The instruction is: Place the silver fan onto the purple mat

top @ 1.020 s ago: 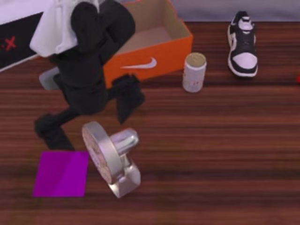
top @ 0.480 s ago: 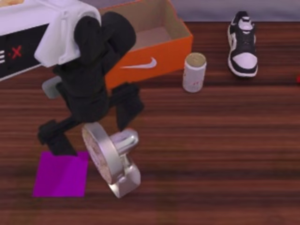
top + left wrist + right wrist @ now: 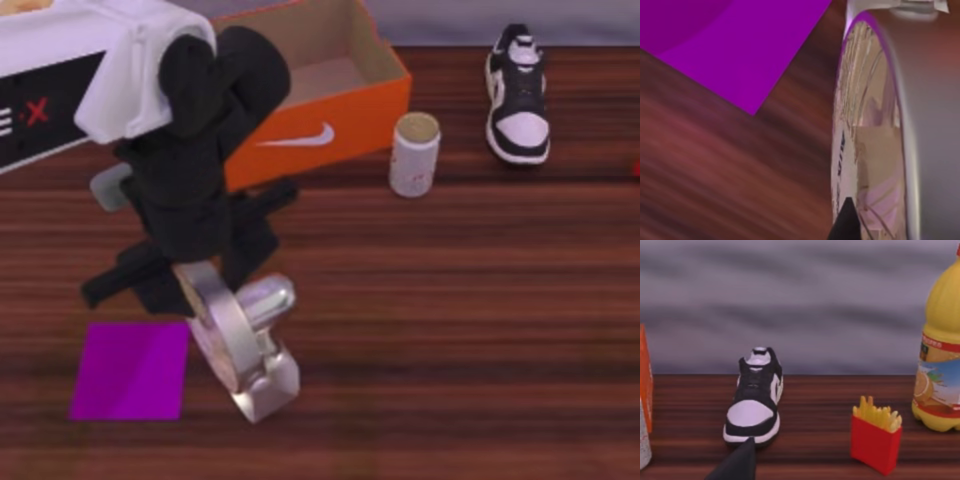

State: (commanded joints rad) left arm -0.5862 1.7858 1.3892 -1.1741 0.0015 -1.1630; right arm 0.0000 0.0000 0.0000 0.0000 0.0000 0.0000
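The silver fan stands at the front left of the wooden table, its disc head edge-on and its blocky base toward the front. Just left of it lies the purple mat, flat and bare. My left gripper has closed on the top of the fan's head, one finger on each side of the disc. In the left wrist view the fan's rim fills one side, one black fingertip sits against its face, and the mat lies beyond. My right gripper is parked outside the top view.
An open orange shoe box stands behind the left arm, with a white speckled cup beside it. A black-and-white shoe lies at the back right. The right wrist view shows that shoe, a red fries carton and a yellow juice bottle.
My left gripper has come down and forward, so its fingers now straddle the top of the fan's head. The fan and the mat have not moved.
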